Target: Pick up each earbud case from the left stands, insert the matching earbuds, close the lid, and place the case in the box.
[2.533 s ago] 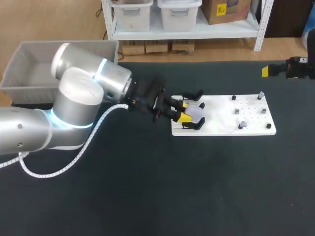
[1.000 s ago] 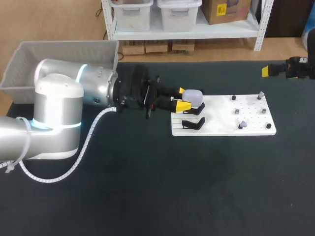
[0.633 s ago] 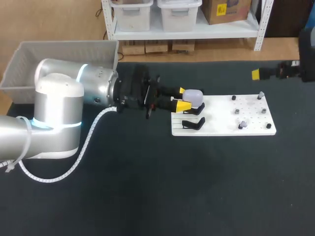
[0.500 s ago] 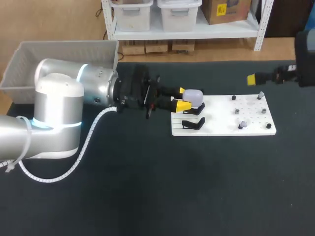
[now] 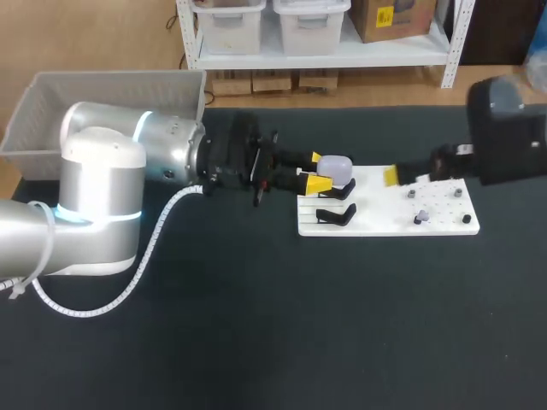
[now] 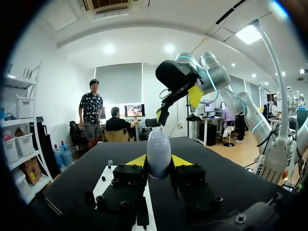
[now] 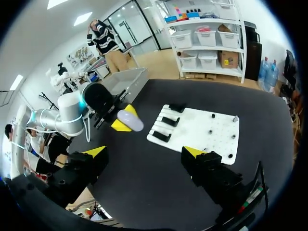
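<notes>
The pale lavender egg-shaped earbud case [image 5: 336,166] is held clear of the dark counter [image 5: 256,325]. It is clamped from two sides by the left jaws over the 9 o'clock end of the white pegboard [image 5: 376,219]. In the left wrist view it is seen standing upright between the yellow tips. The right jaws are spread wide and empty, above the board's 3 o'clock half.

The step in hand is judged to be the bringing of the open right jaws to the held case, most likely to open its lid. It would be done best with the case kept steady and upright. The right jaws should be brought gently to the held case, so that the left jaws are not knocked. Whether the lid is open cannot be told.

Counted:
- One case.
- Three black plastic stands [image 7: 168,120], in the right wrist view.
- Six small pegs [image 7: 210,131] on the board, their loads too small to tell.
- One grey plastic box [image 5: 43,124], at the counter's 10 o'clock.
</notes>
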Robot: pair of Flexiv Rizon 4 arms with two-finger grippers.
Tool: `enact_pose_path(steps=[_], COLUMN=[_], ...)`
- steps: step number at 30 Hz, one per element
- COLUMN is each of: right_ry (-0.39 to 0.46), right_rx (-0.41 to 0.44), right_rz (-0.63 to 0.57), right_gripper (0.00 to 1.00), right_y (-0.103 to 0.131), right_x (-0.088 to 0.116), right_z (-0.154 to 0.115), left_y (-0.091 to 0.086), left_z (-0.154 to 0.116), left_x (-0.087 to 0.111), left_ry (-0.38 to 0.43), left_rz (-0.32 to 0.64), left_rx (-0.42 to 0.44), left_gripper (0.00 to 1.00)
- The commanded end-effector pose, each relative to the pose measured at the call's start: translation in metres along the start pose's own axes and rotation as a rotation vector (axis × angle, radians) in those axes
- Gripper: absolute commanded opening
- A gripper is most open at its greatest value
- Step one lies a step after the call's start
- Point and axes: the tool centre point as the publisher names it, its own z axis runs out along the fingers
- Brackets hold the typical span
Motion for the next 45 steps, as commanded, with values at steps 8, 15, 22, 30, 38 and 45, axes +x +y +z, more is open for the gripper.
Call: enact_pose_path(steps=[8, 15, 22, 30, 38, 45], right_ry=[0.03, 0.065, 0.074, 0.082, 0.085, 0.084], right_rx=[0.143, 0.135, 0.117, 0.111, 0.109, 0.111], right_rz=[0.064, 0.087, 0.095, 0.112, 0.122, 0.126], right_gripper=[1.0, 1.0, 1.0, 1.0, 1.0, 1.0], right_y=[0.014, 0.01, 0.003, -0.007, -0.013, -0.017], right_x=[-0.004, -0.006, -0.012, -0.018, -0.022, -0.025], right_z=[0.036, 0.055, 0.068, 0.076, 0.08, 0.081], left_y=[0.0, 0.0, 0.0, 0.0, 0.0, 0.0], left_z=[0.0, 0.0, 0.0, 0.0, 0.0, 0.0], left_x=[0.001, 0.001, 0.001, 0.001, 0.001, 0.001], left_ry=[-0.002, -0.002, -0.002, -0.002, -0.002, -0.002], left_rz=[0.002, 0.002, 0.002, 0.002, 0.002, 0.002], left_rx=[-0.001, -0.001, -0.001, -0.001, -0.001, -0.001], left_gripper=[0.0, 0.0, 0.0, 0.0, 0.0, 0.0])
